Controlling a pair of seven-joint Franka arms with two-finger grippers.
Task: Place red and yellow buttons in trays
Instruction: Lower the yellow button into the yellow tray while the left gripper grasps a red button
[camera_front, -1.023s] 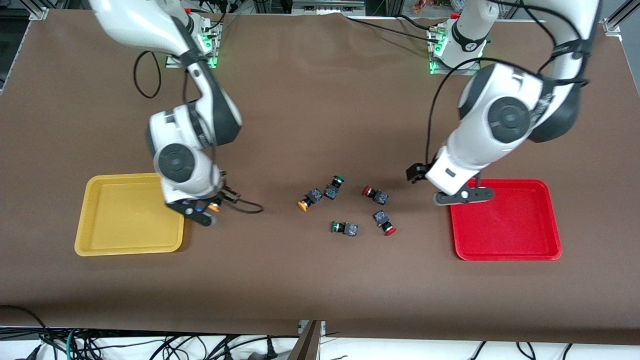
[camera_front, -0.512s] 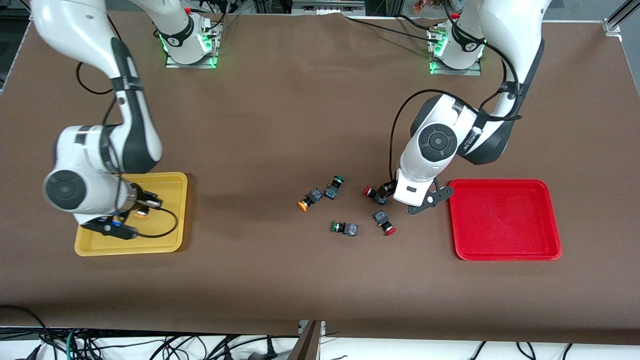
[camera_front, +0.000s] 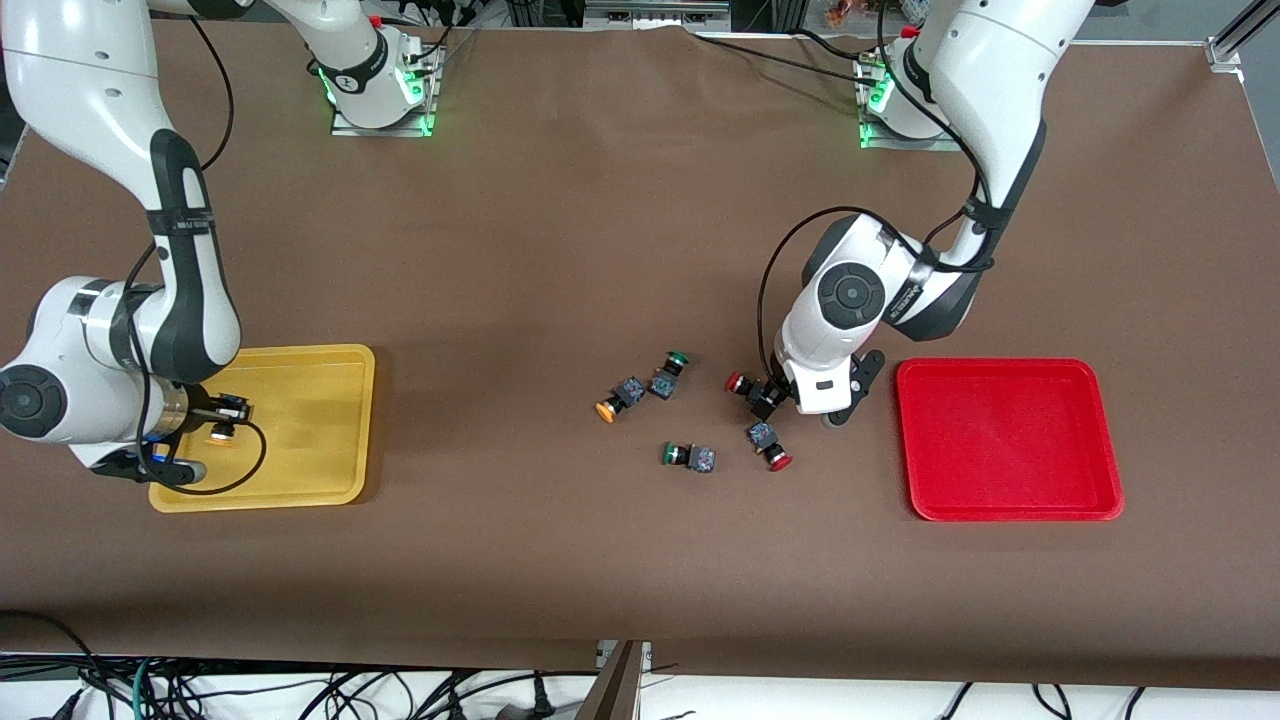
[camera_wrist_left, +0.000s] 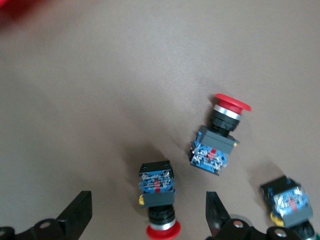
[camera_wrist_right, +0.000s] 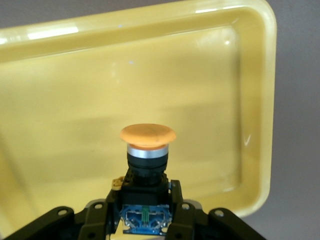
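Brown bench (camera_front: 600, 250): right end effector (camera_wrist_right: 145, 220) pinches a yellow button's (camera_wrist_right: 147, 150) rigid, light body over the yellow tray (camera_front: 330, 480); left end effector (camera_wrist_left: 150, 220), spread, straddles a red button (camera_wrist_left: 159, 200).

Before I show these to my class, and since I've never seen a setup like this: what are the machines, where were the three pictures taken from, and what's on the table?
Two robot arms share a brown table. One picture looks down from across the table; the other two come from cameras on each arm's wrist.

The right gripper holds a yellow-capped button over the yellow tray.

The left gripper is open over a red-capped button, with another red one beside it.

Loose on the table too: a yellow button and two green ones. The red tray holds nothing.
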